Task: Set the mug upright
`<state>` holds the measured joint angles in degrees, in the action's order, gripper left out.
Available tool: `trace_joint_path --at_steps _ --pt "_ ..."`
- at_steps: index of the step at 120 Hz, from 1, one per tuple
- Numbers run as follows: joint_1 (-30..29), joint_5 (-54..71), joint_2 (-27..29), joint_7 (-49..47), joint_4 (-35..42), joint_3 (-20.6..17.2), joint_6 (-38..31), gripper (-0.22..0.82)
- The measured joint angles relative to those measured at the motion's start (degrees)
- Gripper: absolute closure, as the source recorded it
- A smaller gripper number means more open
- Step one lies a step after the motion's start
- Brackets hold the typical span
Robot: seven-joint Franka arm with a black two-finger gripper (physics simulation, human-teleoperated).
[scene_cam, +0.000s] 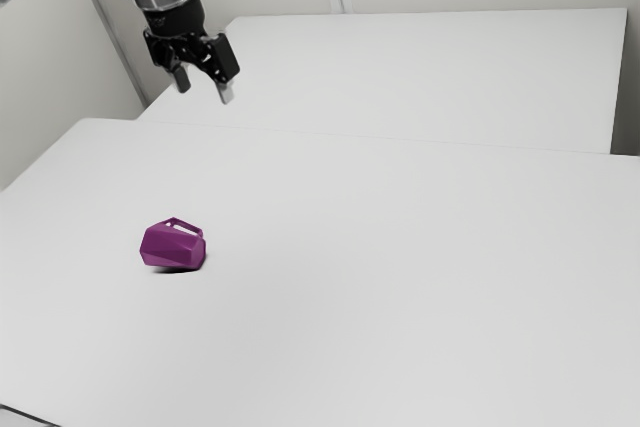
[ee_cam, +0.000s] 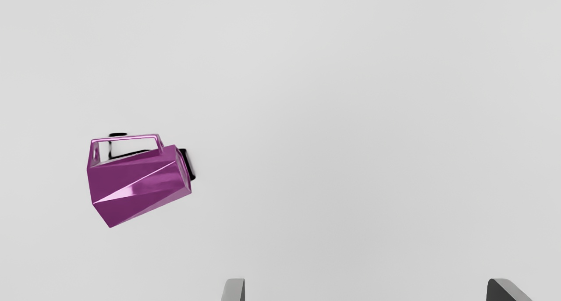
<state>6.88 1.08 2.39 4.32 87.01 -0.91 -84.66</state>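
I have the fingers [ee_cam: 232, 291] standing wide apart, with nothing held between them, up in the air well above the table [scene_cam: 400, 297]. The mug [ee_cam: 136, 182] lies on its side on the tabletop, below the fingers and off past one of them, outside the gap. Its handle [ee_cam: 125, 138] is on the side of the body facing away from the fingers. I can't settle from here which end is the mouth.

With the mug down like that, it still needs standing up, and I'd judge the step in hand to be the approach. Next I'd want to shift the hand sideways until the mug sits under the gap, turn to match the body's slant, and come down with the fingers open around it. The faceted sides could let it twist as I close, so I'd squeeze gently before lifting and tipping it onto its base.
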Motion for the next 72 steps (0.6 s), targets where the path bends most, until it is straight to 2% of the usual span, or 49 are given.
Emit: trace_joint_path --at_steps 20,28,42,48,57,67,72 --pt "-1.24 -2.72 1.37 0.05 4.37 1.73 -3.86 0.0" --pt "-0.49 -4.52 1.73 0.07 6.87 5.5 -4.64 0.0" --pt "-1.53 -8.56 1.6 0.94 9.41 14.83 -5.74 0.0" --pt "-5.13 -10.43 1.34 2.36 10.02 17.03 -6.03 0.0" --pt "-13.42 -14.62 -0.34 5.63 11.28 18.11 -6.36 0.0" --pt "-22.92 -21.06 -6.87 10.67 11.57 18.47 -6.69 0.0" --pt "-25.54 -24.27 -10.69 13.55 11.56 18.61 -7.01 0.0"
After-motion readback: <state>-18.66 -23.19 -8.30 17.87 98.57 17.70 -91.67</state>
